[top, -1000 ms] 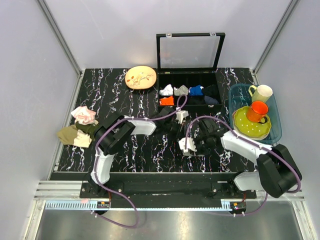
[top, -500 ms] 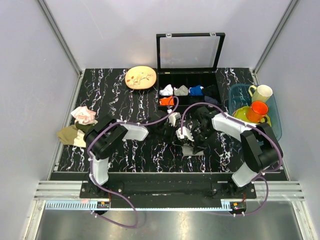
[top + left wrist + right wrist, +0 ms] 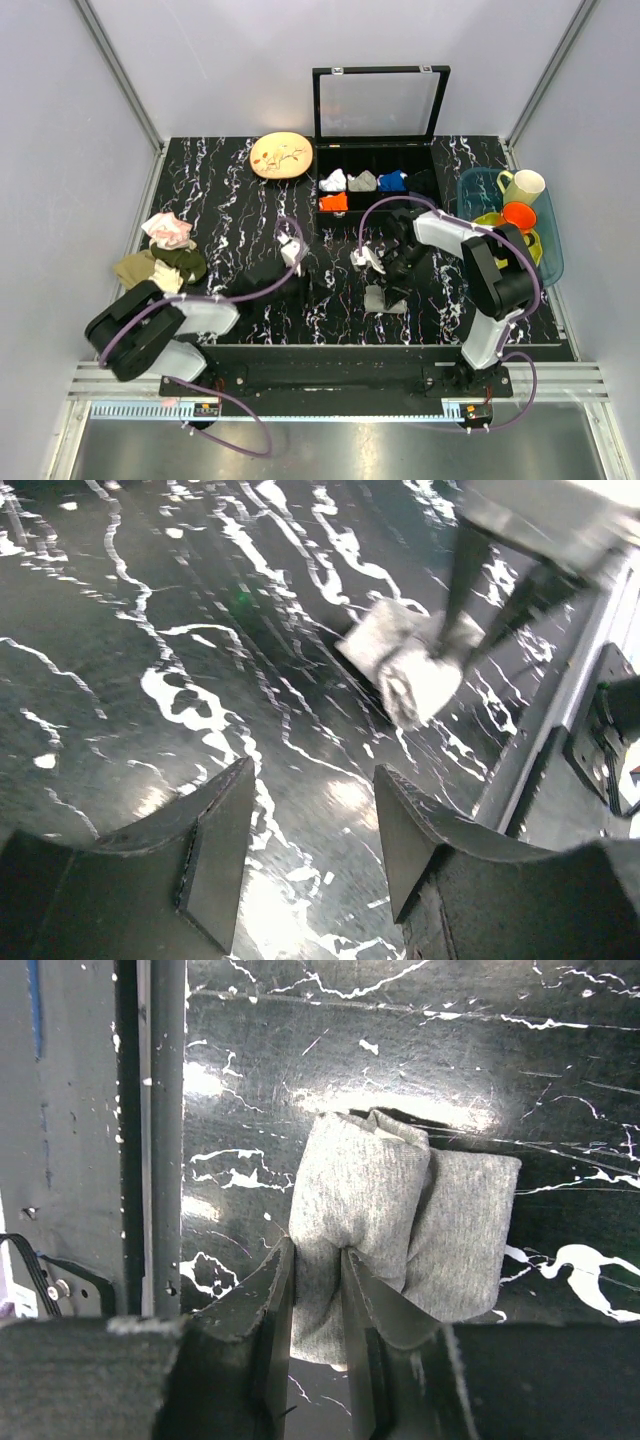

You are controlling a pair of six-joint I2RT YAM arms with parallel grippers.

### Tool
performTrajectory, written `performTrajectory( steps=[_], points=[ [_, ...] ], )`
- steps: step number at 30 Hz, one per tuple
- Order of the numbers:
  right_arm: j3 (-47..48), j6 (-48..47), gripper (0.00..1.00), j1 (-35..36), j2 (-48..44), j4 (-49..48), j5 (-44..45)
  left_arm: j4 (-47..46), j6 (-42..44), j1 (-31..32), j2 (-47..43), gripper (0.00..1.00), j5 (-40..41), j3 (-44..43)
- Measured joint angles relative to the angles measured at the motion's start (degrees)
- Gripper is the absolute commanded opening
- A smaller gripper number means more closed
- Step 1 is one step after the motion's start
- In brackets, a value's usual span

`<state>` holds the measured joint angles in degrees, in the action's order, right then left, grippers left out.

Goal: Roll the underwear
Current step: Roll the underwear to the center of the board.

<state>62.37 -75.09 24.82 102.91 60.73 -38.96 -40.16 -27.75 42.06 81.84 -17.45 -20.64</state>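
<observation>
The right gripper (image 3: 318, 1305), nearly closed, pinches one fold of the partly rolled underwear (image 3: 400, 1210) on the bench (image 3: 450, 1060) while the left gripper (image 3: 310, 830) gapes empty nearby; pulling away unreleased could tug the roll undone.

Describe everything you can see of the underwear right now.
The underwear is plain heathered grey knit and looks soft. It is only partly rolled, with one plump fold beside a flat part, and a slightly paler edge shows at one end. It lies on the black, white-veined table, right of centre and towards the front edge. The right end effector pinches the fold between its fingers. The left end effector is open and clear of it.
</observation>
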Motion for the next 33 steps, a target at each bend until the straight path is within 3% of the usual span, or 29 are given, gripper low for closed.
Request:
performTrajectory(
  steps=[3, 6, 12, 17, 23, 33],
  points=[
    [1.3, 0.4, 0.28, -1.1, 1.9, 1.5, -1.3, -5.2, 5.8, 4.4, -4.0, 0.55, 1.4, 5.6],
    [2.9, 1.0, 0.28, -2.4, 4.2, 3.3, -2.9, -5.0, 14.4, 11.7, -5.3, 0.56, 3.1, 4.8],
    [5.6, 3.2, 0.28, -3.8, 7.8, 6.2, -4.6, 6.3, 32.2, 22.6, -0.6, 0.57, 9.2, -9.3],
    [6.9, 4.7, 0.28, -4.2, 9.3, 7.4, -4.9, 14.0, 42.9, 25.5, 7.8, 0.57, 13.7, -18.9],
    [7.4, 5.4, 0.28, -4.4, 9.9, 7.9, -5.1, 21.7, 51.1, 27.5, 16.4, 0.57, 17.5, -23.1],
    [7.7, 5.9, 0.28, -4.7, 10.4, 8.2, -5.3, 23.9, 56.1, 28.0, 18.6, 0.57, 21.7, -26.0]
  ],
)
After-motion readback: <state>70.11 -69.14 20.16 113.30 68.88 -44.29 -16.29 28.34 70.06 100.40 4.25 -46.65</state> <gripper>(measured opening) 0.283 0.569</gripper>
